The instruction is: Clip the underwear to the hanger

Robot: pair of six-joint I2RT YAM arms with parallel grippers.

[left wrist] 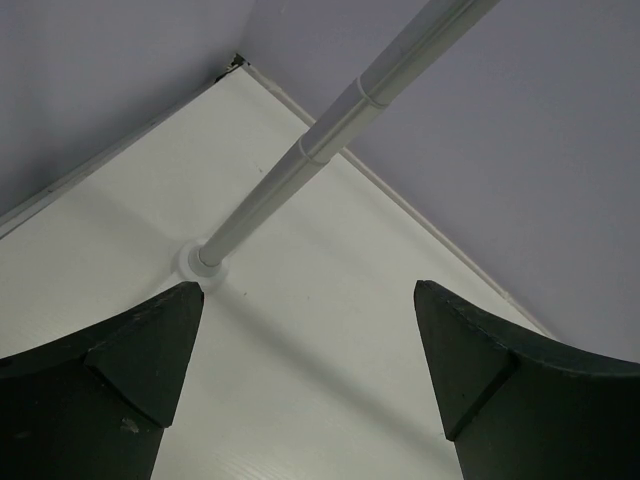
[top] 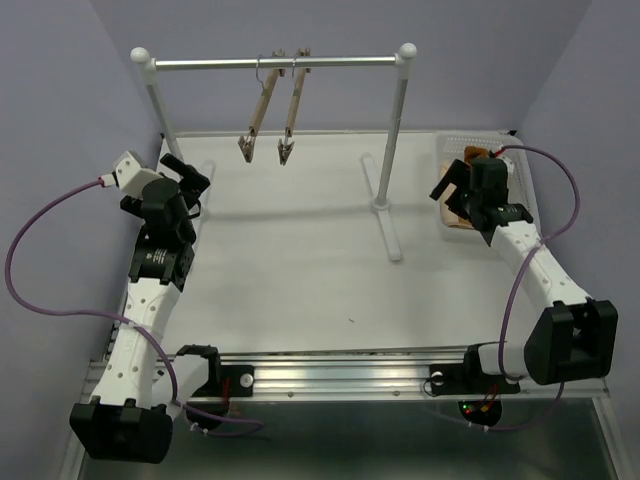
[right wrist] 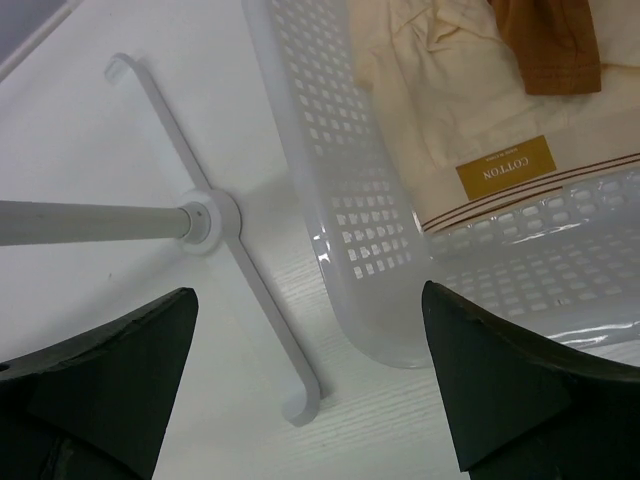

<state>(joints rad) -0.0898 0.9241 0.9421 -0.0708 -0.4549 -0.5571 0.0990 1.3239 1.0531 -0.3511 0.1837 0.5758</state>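
Hardly begun: the underwear [right wrist: 550, 45] is lying in the basket [right wrist: 330, 150], the hanger [top: 293, 105] is dangling bare left of it, left claw [left wrist: 308, 292] and right claw [right wrist: 308, 295] gaping empty

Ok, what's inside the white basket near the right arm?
The brown underwear lies on top of cream garments, one of which has a gold COTTON label. Anything beneath them in the basket is covered and cannot be seen.

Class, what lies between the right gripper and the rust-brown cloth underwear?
Right wrist view: the white perforated plastic basket's wall, then a pale cream garment, then the underwear.
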